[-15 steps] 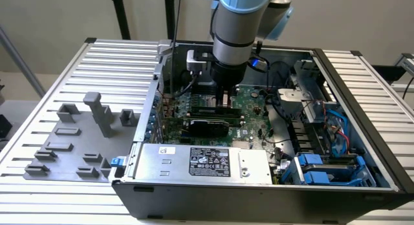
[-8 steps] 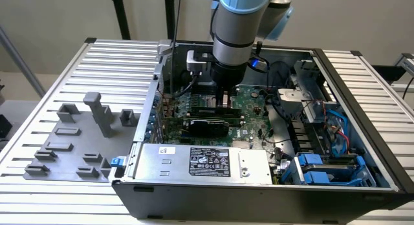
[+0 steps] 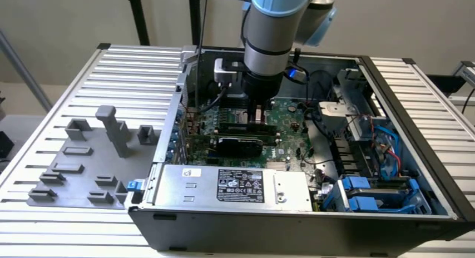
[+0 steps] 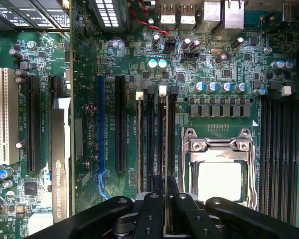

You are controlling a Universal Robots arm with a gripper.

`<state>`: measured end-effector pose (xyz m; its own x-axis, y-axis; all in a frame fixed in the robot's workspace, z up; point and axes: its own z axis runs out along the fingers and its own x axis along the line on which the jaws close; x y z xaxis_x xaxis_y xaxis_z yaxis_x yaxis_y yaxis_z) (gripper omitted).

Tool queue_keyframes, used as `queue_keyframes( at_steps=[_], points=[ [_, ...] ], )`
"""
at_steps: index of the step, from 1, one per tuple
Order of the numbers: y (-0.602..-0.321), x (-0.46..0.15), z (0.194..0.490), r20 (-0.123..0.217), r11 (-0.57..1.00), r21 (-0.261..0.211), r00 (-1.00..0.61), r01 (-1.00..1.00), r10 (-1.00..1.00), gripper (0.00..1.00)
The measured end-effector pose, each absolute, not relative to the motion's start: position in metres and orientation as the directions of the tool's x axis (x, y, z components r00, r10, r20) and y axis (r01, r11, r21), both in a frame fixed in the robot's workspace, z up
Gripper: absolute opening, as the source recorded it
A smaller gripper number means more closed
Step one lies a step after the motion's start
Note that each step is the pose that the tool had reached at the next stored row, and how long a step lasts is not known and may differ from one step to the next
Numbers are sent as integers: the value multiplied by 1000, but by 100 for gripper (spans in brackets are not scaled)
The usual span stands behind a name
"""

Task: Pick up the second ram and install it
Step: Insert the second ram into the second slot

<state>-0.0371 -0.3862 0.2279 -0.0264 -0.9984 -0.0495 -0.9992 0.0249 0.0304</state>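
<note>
Over the motherboard [image 4: 199,64], the gripper [image 4: 165,191] pinches the second ram [image 4: 163,139] edge-on between nearly closed fingers, lining it with its slot.

surface: ribbed metal table [image 3: 67,236] | on it: open computer case [image 3: 297,224]; grey fixture blocks [image 3: 89,158]

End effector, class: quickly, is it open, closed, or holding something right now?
End effector: closed on the second ram, a thin stick held on edge over the motherboard slots.
</note>
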Motion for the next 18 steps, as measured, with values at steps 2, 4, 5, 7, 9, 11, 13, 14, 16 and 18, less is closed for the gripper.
queue_keyframes(
  at_steps=[2,4,5,7,9,11,13,14,16,18],
  points=[
    [-386,-37,227,-48,25,30,-26,-999,-998,14],
    [-386,-37,227,-47,25,30,-26,-999,-999,14],
    [-386,-37,227,-46,25,30,-26,-999,-999,14],
    [-386,-37,227,-45,25,30,-26,-999,-999,14],
    [-386,-37,226,-44,25,30,-26,-999,-999,14],
    [-386,-37,226,-44,25,30,-26,-999,-999,14],
    [-386,-37,225,-43,25,30,-26,-999,-999,14],
    [-386,-37,225,-43,25,30,-26,-999,-999,14],
    [-386,-37,225,-44,25,30,-26,-999,-999,14],
    [-386,-38,224,-43,25,30,-26,-999,-999,14]
  ],
)
